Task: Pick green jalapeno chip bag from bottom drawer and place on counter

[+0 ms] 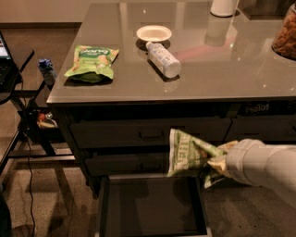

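The green jalapeno chip bag (187,154) is a crinkled olive-green bag with pale lettering, held in the air in front of the closed drawers, above the right rim of the open bottom drawer (152,206). My gripper (217,165) is shut on the bag's right end; its tips are mostly hidden by the bag and my pale arm, which comes in from the right. The drawer's dark interior shows nothing inside. The glossy grey counter (208,74) lies above and behind the bag.
On the counter are a brighter green bag (91,61) at the left, a white bowl (153,33), a lying bottle (163,59), a white container (224,7) and a jar (285,33) at the right edge. A black side desk (11,74) stands left.
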Controlling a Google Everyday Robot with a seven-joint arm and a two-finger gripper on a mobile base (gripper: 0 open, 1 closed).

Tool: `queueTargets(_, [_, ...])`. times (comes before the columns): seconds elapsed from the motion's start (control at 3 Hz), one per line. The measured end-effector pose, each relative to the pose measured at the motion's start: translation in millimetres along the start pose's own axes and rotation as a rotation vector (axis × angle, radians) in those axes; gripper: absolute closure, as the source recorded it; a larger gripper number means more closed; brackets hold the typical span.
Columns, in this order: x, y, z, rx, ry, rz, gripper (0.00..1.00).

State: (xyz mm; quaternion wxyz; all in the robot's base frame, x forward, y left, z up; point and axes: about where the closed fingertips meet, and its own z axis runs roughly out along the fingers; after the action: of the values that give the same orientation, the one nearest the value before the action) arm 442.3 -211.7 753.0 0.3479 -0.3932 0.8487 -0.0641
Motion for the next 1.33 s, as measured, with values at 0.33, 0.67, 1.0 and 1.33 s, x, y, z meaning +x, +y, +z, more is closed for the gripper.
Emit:
queueTargets(0.33, [-21.9, -29.6, -37.3, 0.095, -0.030, -0.026, 1.00])
queueTargets(0.67, [-24.0, -30.6, -39.2, 0.099, -0.032, -0.029, 1.00])
queueTargets(1.0, [-32.3, -44.4, -46.9, 0.117, -0.044, -0.007, 1.00])
queueTargets(1.33, [-48.8, -80.8, -68.5, 0.169, -0.069, 0.029, 1.00])
